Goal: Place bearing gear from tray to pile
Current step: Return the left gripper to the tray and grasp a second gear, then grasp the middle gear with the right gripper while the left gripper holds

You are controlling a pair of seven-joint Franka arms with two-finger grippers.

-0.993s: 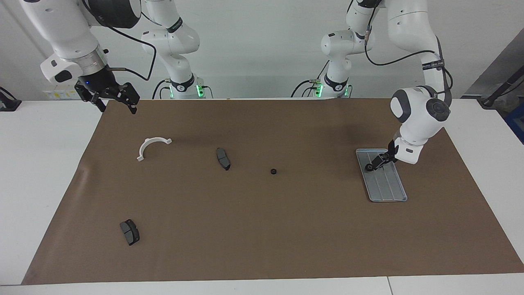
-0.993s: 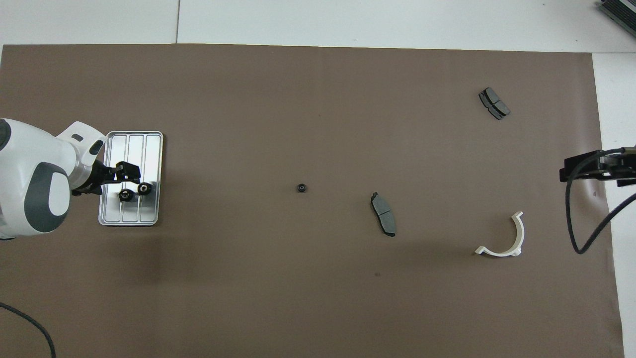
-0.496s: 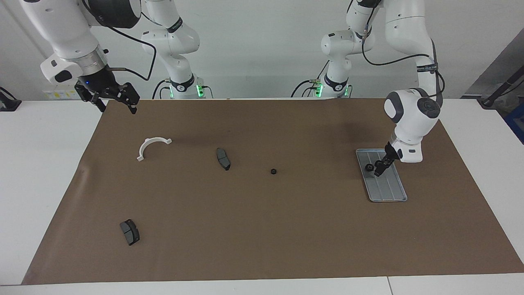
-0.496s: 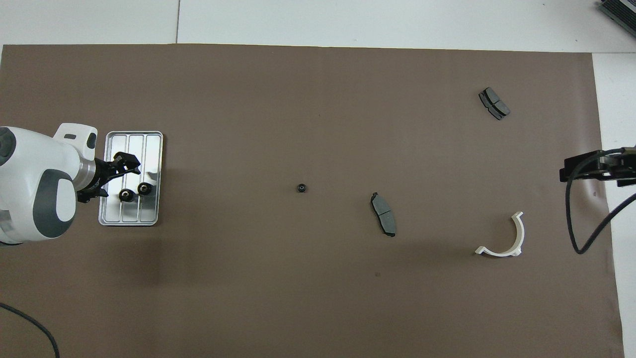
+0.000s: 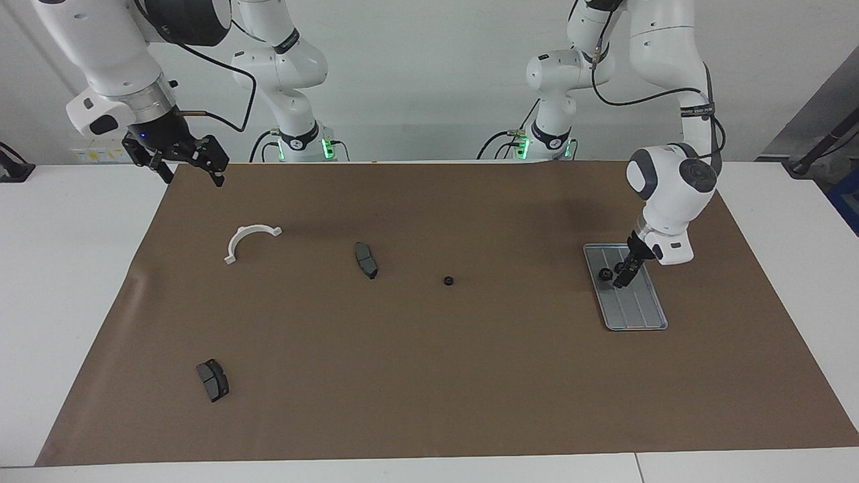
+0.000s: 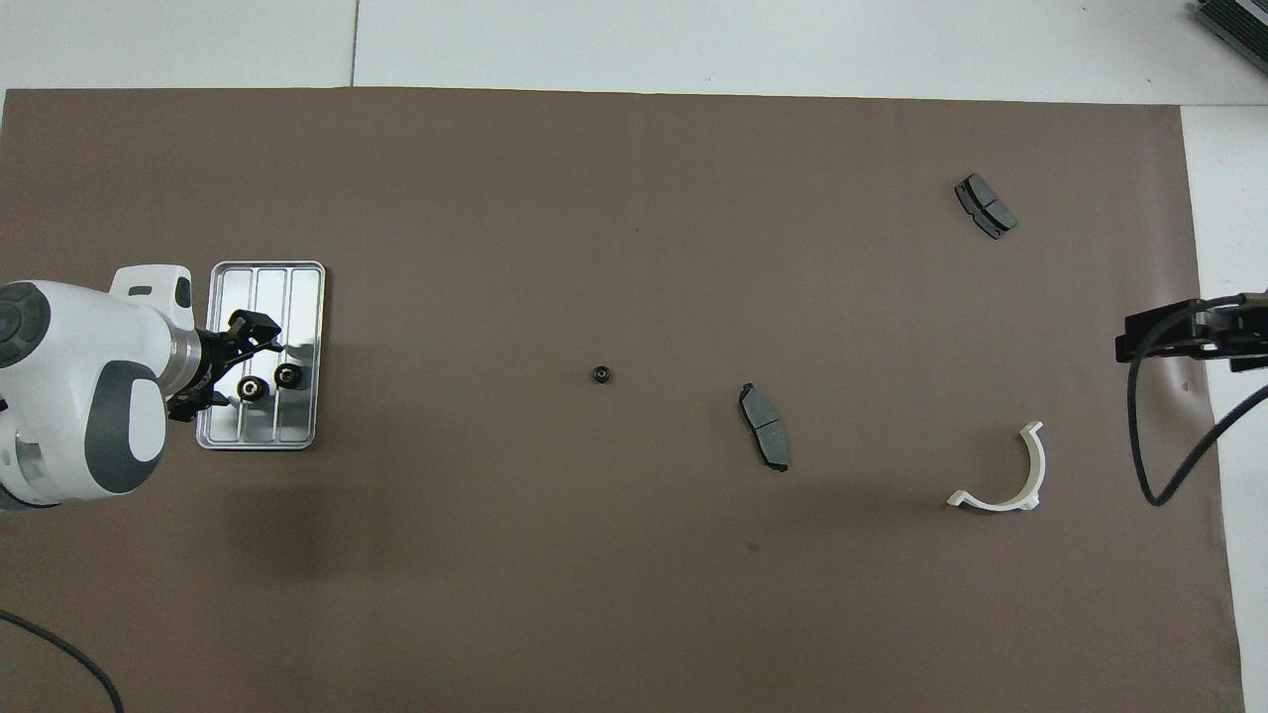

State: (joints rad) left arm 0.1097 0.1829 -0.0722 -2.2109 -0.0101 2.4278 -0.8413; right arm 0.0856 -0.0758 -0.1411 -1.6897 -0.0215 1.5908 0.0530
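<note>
The silver grooved tray (image 5: 637,312) (image 6: 265,282) lies at the left arm's end of the mat. Two small black bearing gears (image 6: 288,374) (image 6: 251,389) sit on it; both show in the facing view. My left gripper (image 5: 623,276) (image 6: 236,364) is low over the tray, open, with its fingers beside the gear that lies closer to the tray's middle. A third gear (image 5: 447,280) (image 6: 601,374) lies mid-mat. The pile is the white half-ring bracket (image 5: 243,233) (image 6: 1040,465) and two brake pads (image 5: 366,260) (image 5: 213,380). My right gripper (image 5: 192,176) (image 6: 1169,332) waits, open, raised over the mat's edge.
The brown mat (image 5: 429,376) covers most of the white table. The brake pads also show in the overhead view (image 6: 765,441) (image 6: 985,206). A black cable (image 6: 1154,436) hangs from the right arm near the bracket.
My left wrist has twisted over the tray and the hand has come down a little. The gears have not moved. The right arm has not moved.
</note>
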